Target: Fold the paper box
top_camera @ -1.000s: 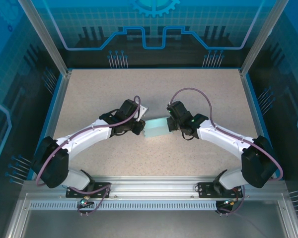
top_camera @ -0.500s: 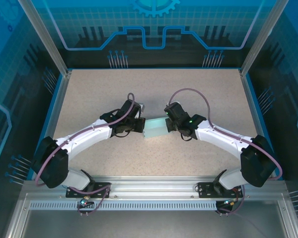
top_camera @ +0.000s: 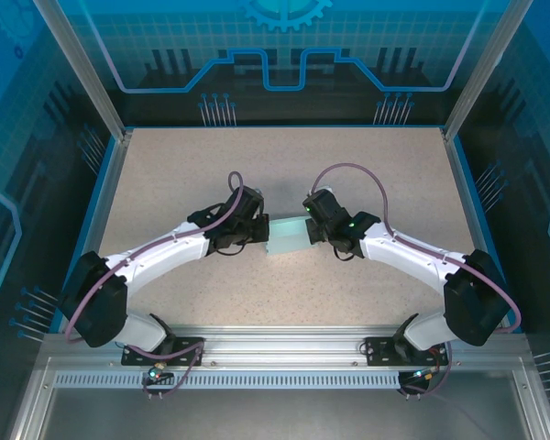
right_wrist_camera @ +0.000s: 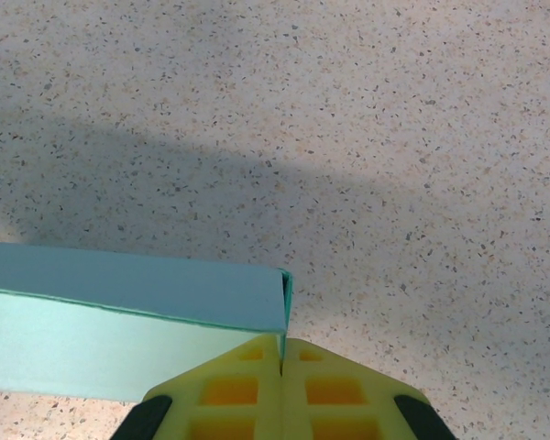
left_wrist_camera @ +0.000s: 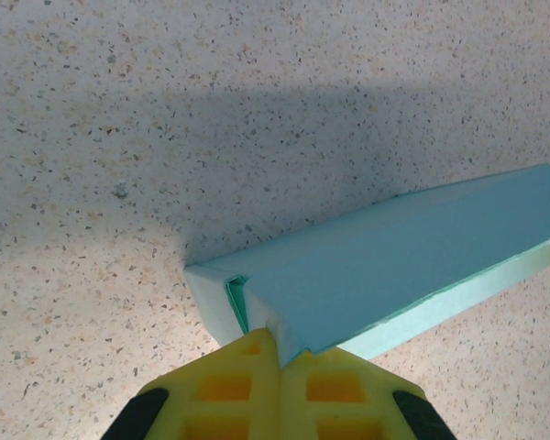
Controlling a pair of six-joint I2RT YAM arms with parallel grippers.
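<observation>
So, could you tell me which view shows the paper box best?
Left wrist: the paper box shows its top, side and tucked end. Right wrist gives one corner; top external, a small, partly covered patch.

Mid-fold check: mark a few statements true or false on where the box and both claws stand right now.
1. The paper box lies between the left claw and the right claw. True.
2. The left claw is wide open. False: its fingers are pressed together at a corner of the box.
3. The box is a flat, unfolded sheet. False: it shows folded sides and a top face.
4. The right claw's tips meet one end of the box. True.
5. The box sits at the table's far edge. False: it is near the middle of the table.
</observation>
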